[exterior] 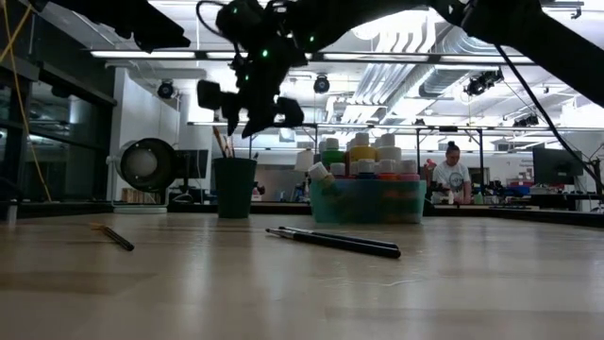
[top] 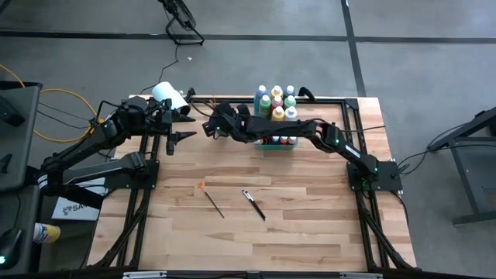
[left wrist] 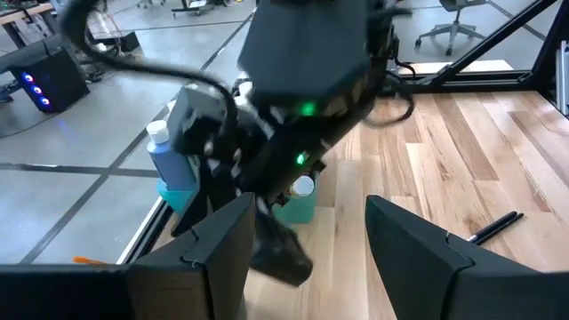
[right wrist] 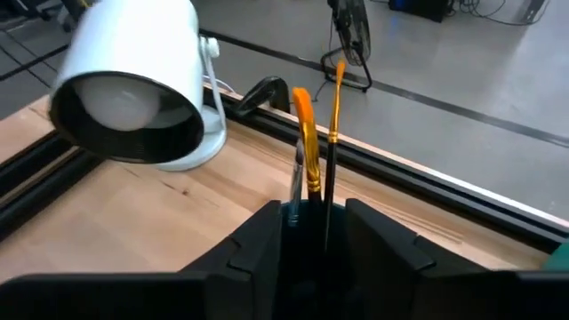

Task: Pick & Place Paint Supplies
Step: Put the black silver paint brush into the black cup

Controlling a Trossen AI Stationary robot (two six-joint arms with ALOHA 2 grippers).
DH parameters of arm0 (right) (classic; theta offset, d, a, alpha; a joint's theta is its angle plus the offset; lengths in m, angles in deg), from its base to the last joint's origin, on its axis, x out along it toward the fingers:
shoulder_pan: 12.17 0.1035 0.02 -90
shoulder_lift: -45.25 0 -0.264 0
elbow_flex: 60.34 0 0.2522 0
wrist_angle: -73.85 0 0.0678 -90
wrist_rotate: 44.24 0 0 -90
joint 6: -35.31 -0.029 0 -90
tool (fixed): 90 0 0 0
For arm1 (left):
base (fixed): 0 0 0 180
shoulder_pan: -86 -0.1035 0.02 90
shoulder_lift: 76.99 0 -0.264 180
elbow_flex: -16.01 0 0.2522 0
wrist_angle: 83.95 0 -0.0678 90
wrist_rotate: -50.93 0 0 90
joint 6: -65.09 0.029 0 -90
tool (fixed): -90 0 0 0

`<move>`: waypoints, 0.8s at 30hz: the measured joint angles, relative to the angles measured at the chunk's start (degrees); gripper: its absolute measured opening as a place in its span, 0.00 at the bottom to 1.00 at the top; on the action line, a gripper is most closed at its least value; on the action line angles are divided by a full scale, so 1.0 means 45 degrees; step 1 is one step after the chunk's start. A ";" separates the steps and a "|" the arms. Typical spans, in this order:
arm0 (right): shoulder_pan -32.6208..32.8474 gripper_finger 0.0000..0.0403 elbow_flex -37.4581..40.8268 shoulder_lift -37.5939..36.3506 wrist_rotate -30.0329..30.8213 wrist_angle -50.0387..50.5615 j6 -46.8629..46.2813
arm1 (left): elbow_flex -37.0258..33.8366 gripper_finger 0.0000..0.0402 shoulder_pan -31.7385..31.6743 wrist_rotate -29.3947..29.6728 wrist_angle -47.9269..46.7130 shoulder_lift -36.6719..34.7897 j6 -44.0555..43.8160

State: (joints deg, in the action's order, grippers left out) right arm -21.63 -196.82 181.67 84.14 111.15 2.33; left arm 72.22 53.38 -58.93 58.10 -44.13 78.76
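The right gripper (top: 208,126) reaches across the far side of the table (top: 310,225) and hangs above the dark cup (exterior: 234,187). In its wrist view the two fingers (right wrist: 253,244) stand slightly apart with brush handles rising between them — an orange one (right wrist: 305,133), a thin dark one with an orange top (right wrist: 334,116) and a bluish one (right wrist: 295,182). Whether the fingers touch any handle cannot be told.

The left gripper (top: 172,133) waits just beside it at the far left of the table, near the white lamp (top: 169,95); its fingers (left wrist: 222,253) are spread with nothing between them.

The tray (exterior: 368,200) sits at the far edge behind the right arm, packed with paint bottles (top: 277,101) — blue, green, yellow and red ones with white caps. From the left wrist view a blue bottle (left wrist: 169,160) shows beside the right arm.

Three brushes lie loose on the bare wood nearer the front: a thin one with an orange tip (top: 211,198) to the left and two dark ones side by side to the right of it, well apart from both grippers
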 joint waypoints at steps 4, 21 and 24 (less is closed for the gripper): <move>0.0213 0.32 0.0000 -0.0583 -0.0005 0.0482 0.0031 | 0.0000 0.53 0.0003 -0.0005 0.0000 0.0000 0.0000; 0.1340 0.31 -0.0005 -0.3429 -0.4248 0.7653 -0.3065 | 0.0000 0.53 0.0005 -0.0019 -0.0005 0.0003 0.0015; 0.1749 0.30 -0.0001 -0.3398 -0.5345 0.9217 -0.3991 | 0.0000 0.53 0.0004 -0.0015 -0.0027 0.0000 0.0303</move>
State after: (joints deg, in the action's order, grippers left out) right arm -13.76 -196.83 166.38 60.09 152.62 -15.62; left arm 72.22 53.39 -58.99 57.98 -44.13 80.13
